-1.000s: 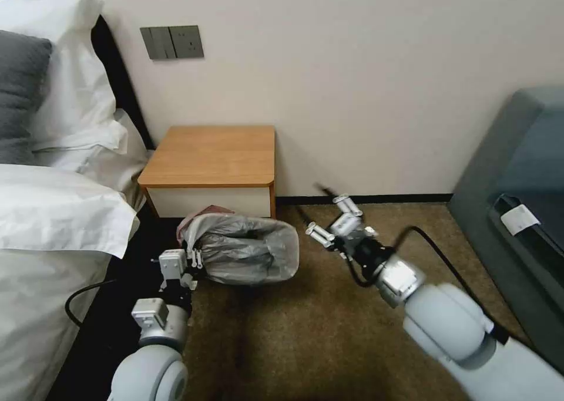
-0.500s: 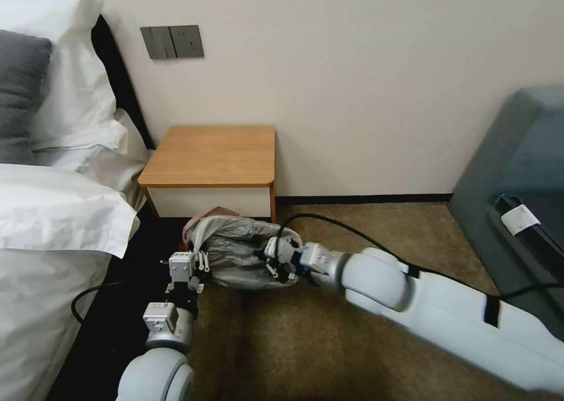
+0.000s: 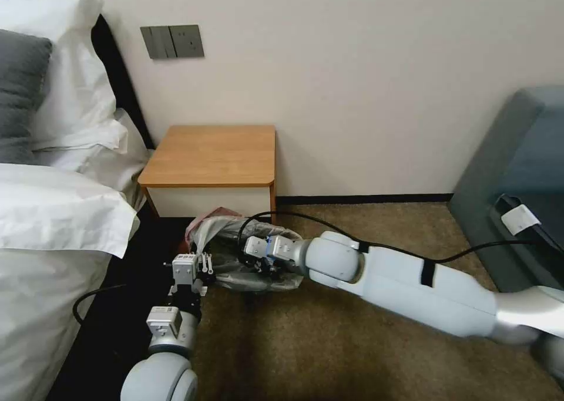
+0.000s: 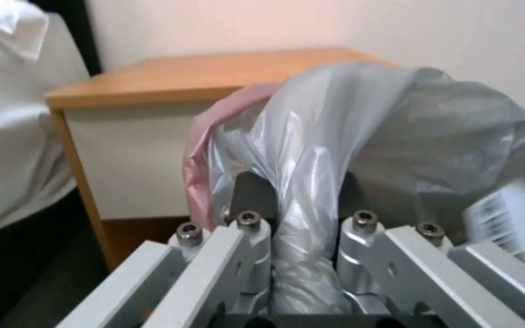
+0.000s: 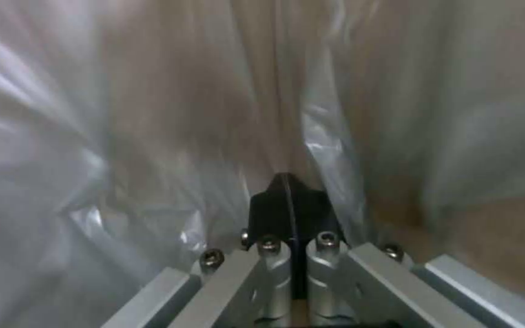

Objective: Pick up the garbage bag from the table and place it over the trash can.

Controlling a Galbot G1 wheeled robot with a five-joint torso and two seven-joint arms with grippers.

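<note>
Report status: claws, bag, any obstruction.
Left claw shut on bag at bin's left rim. Right claw shut, inside the bag. Bin lined. Nothing in the way.

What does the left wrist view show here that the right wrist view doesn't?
Left wrist view only: the table, white bed linen, the bag's pink rim band, and the left gripper shut on a bunched fold. Right wrist view only: the right gripper, fingers together, inside the bag. Both show the grey bag.

Grey garbage bag (image 3: 226, 236) lines trash can (image 3: 292, 279) before table (image 3: 211, 154).
</note>
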